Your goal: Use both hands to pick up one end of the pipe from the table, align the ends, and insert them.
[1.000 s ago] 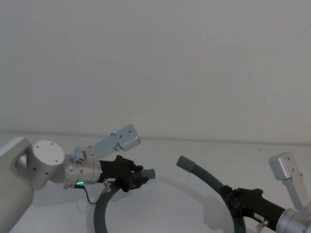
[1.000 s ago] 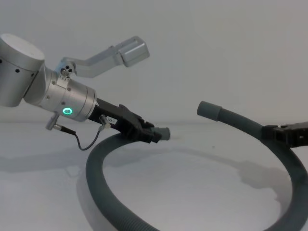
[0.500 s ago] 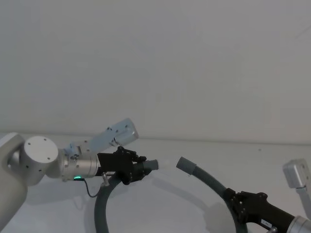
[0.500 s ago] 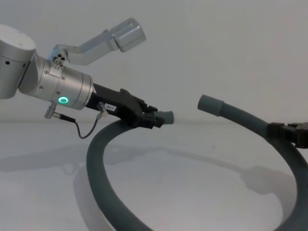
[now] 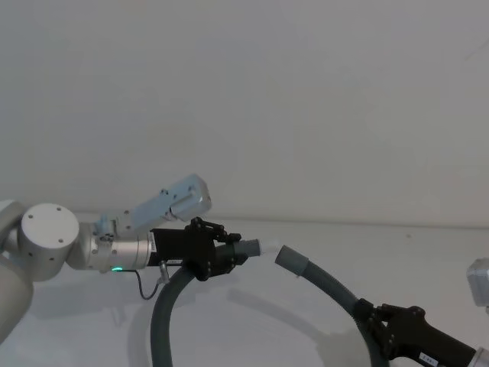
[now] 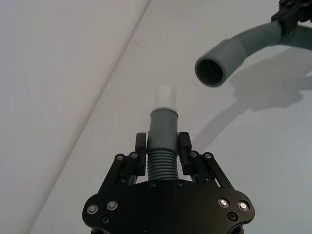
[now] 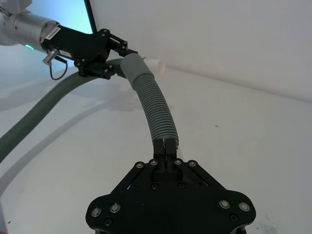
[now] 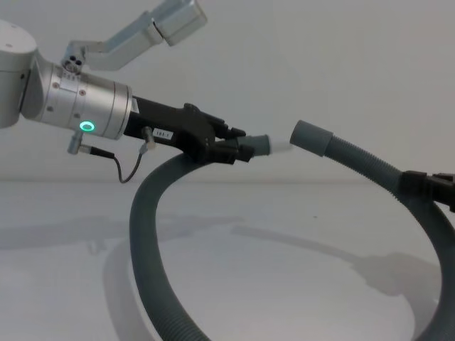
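The pipe (image 8: pixel 142 234) curves up off the white surface (image 8: pixel 298 206) in a wide loop, with both ends in the air and facing each other. Its spigot end (image 8: pixel 264 147) points its white tip at the hollow cuff (image 8: pixel 311 135). From the chest the tip seems to meet the cuff's mouth, but the left wrist view shows a clear gap between them. The left wrist view looks straight into the cuff's dark bore, which sits off to one side of the spigot's line.

The left gripper (image 6: pixel 163 146) reaches in level from the left, clamped on the rear of the spigot's grey collar, where the corrugations begin. The right gripper (image 7: pixel 165 146) comes up from the lower right, closed on the corrugations well back from the cuff.

A green ring light (image 8: pixel 87 126) glows on the left wrist, and a thin cable (image 8: pixel 124 174) hangs below it. Shadows of the pipe lie on the surface.
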{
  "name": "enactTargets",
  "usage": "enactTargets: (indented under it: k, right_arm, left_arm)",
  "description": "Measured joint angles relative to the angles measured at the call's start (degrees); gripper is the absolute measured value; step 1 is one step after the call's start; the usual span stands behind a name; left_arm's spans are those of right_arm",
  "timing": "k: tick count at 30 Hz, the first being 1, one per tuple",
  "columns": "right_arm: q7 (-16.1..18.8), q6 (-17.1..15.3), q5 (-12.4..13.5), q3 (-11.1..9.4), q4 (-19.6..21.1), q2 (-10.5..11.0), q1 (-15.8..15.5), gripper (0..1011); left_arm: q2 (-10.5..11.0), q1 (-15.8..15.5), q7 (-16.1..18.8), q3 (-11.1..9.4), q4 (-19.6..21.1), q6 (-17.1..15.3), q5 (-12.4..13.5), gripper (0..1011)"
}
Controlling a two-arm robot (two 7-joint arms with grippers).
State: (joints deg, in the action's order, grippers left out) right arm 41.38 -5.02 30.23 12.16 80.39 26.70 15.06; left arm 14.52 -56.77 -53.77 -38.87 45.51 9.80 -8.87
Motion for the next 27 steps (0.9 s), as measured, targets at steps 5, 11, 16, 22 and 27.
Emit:
enactTargets:
  k: [5,11,16,22,27]
  right_arm:
    - [1.26,1.07,0.9,-0.14,-0.28,0.4,-0.29,5]
    - [2.03,1.91,1.49,-0.14,-0.71,0.77,-0.42,5]
    - [2.43,2.54,1.97,-0.15,-1.13,1.11,-0.53,5]
    - [2.69,2.99,2.55,-0.14,-1.44,1.38,-0.66,4]
    - [2.86,3.23,3.19,-0.18,-1.43,1.65,-1.05,4]
  left_arm:
    - [0.89,0.22,-1.28,0.29,1.74,1.0,-1.05,360]
    - [2.28,0.81,-2.27,0.53,4.14,1.24,-2.0,360]
    - [3.38,1.36,-2.85,0.7,6.05,1.17,-2.67,360]
    - [4.93,2.02,-4.01,0.81,8.64,0.68,-3.68,360]
    - [5.99,2.49,-5.25,0.82,10.57,0.14,-4.64,360]
